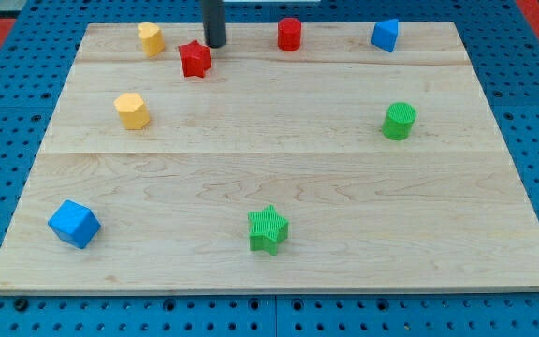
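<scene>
My tip (pixel 214 43) stands near the view's top edge of the wooden board (pixel 279 178), just right of and slightly above the red star block (pixel 195 59); whether they touch I cannot tell. A yellow block (pixel 151 38) lies to the star's left. A red cylinder (pixel 289 34) stands to the tip's right. Lower on the left sits a yellow hexagonal block (pixel 132 110).
A blue block (pixel 386 35) lies at the top right and a green cylinder (pixel 399 121) at the right. A blue cube (pixel 73 224) sits at the bottom left and a green star (pixel 268 229) near the bottom middle. Blue pegboard surrounds the board.
</scene>
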Controlling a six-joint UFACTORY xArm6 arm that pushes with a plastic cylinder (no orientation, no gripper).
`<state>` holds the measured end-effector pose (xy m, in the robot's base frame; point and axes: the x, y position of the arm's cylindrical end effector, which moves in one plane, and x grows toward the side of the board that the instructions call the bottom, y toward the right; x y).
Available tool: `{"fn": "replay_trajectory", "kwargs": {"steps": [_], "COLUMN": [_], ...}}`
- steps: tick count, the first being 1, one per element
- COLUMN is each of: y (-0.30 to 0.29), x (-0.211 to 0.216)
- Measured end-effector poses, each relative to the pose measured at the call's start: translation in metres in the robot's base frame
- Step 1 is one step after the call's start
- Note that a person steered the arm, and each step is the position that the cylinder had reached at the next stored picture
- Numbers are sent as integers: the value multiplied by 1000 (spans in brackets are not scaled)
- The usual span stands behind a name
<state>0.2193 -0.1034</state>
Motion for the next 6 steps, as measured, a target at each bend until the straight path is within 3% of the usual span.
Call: {"fn": "replay_trajectory", "kwargs": {"steps": [2,6], "y": [-100,-101], "x": [-27,75]}}
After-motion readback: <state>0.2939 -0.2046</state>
